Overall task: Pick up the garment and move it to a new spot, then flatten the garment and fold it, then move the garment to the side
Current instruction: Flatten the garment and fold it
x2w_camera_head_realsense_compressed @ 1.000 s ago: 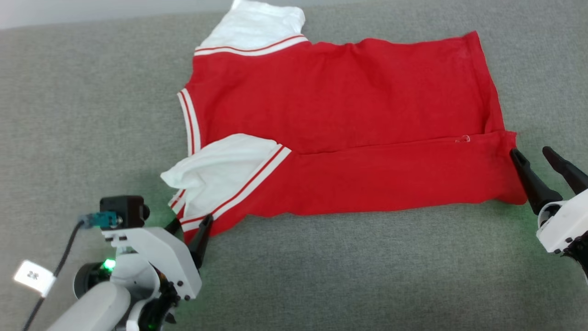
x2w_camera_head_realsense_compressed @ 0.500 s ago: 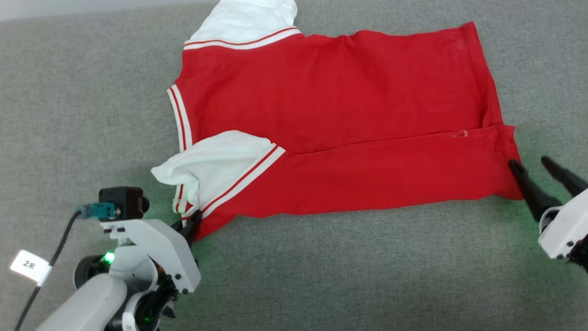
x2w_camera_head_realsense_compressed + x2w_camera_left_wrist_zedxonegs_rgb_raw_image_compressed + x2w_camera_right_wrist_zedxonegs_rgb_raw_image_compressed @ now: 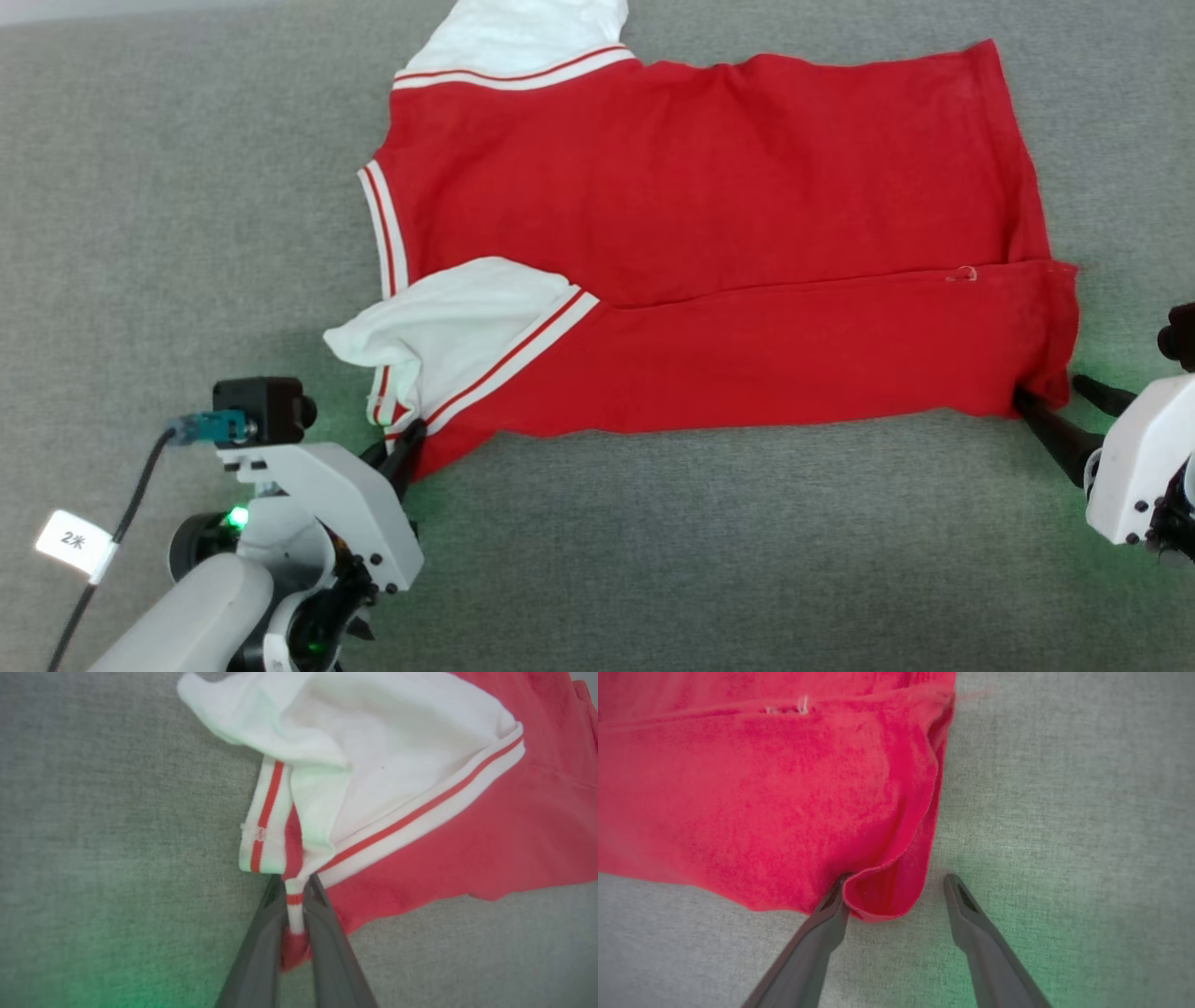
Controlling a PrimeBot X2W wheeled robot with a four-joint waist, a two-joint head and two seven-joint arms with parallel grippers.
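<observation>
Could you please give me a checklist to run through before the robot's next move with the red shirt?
1. Is the left claw shut on the garment at its sleeve-side corner? Ok.
2. Is the right claw gripping the hem corner? Not ok: it is open, with the corner between its fingers.
3. How many cloth layers are in the left grip? Cannot tell.
4. Is the near sleeve lying flat? Not ok: it is bunched.
5. Is the red body smooth on the grey surface? Ok.
</observation>
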